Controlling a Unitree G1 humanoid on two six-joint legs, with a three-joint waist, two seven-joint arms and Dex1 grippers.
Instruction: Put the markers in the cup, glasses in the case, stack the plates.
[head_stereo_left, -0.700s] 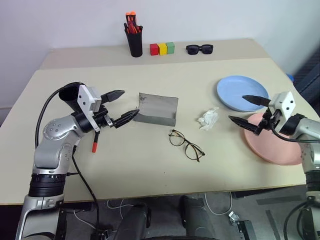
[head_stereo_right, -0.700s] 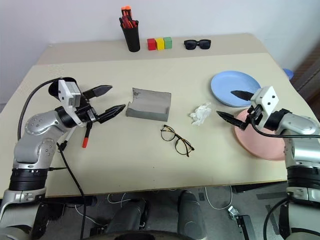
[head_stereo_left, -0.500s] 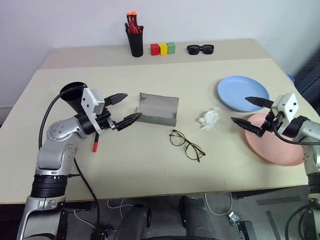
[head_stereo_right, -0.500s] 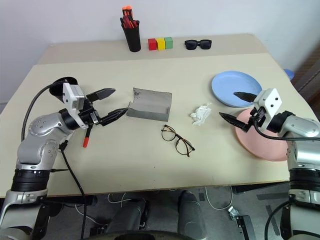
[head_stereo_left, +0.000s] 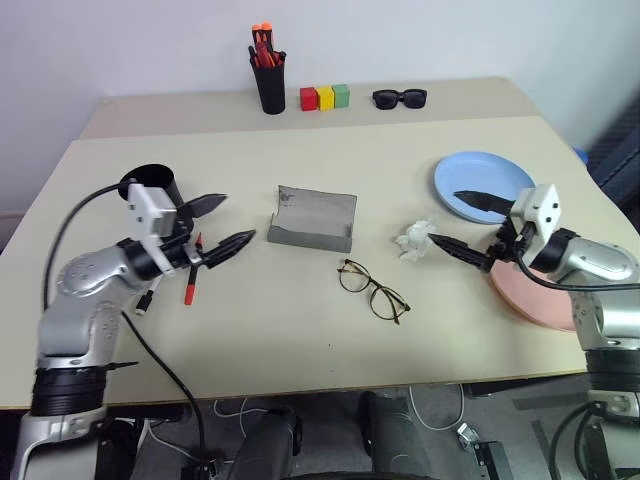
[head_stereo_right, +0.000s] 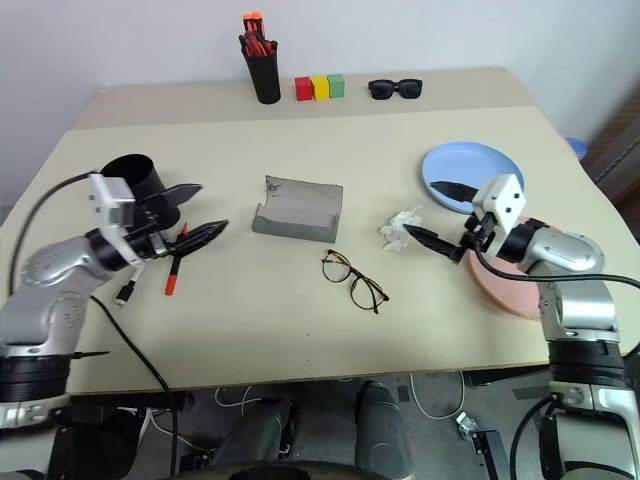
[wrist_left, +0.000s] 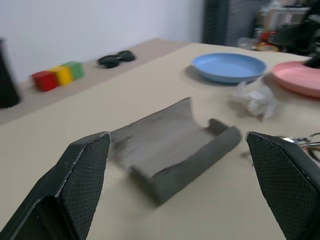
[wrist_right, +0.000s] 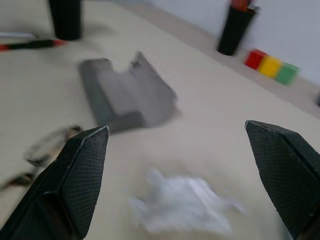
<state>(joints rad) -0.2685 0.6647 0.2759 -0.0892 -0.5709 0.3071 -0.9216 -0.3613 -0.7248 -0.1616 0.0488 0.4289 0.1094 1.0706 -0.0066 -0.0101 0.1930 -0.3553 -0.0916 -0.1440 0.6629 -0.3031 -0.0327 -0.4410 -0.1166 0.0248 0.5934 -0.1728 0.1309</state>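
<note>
- My left gripper (head_stereo_left: 223, 222) hangs over the table with its two fingers spread wide and nothing between them, pointing level toward the middle of the table.
- My right gripper (head_stereo_left: 455, 222) is spread just as wide and empty, pointing back toward the middle from the other side.
- The marker (head_stereo_left: 191, 280) lies flat just below and beside my left gripper, its long axis running roughly toward and away from me, red tip nearest me.
- The cup (head_stereo_left: 152, 189) stands upright just behind my left gripper, so marker and cup are both on my left arm's side and well apart from the right.
- I judge the marker is the left arm's job: the fingers would need to tip downward and close across the marker's thin width.
- The glasses (head_stereo_left: 372, 289) lie folded near the table's middle, just in front of the case (head_stereo_left: 315, 218), which sits open; they are between my two grippers.
- The blue plate (head_stereo_left: 490, 180) and the pink plate (head_stereo_left: 545, 295) lie side by side by my right gripper, not yet stacked.
</note>
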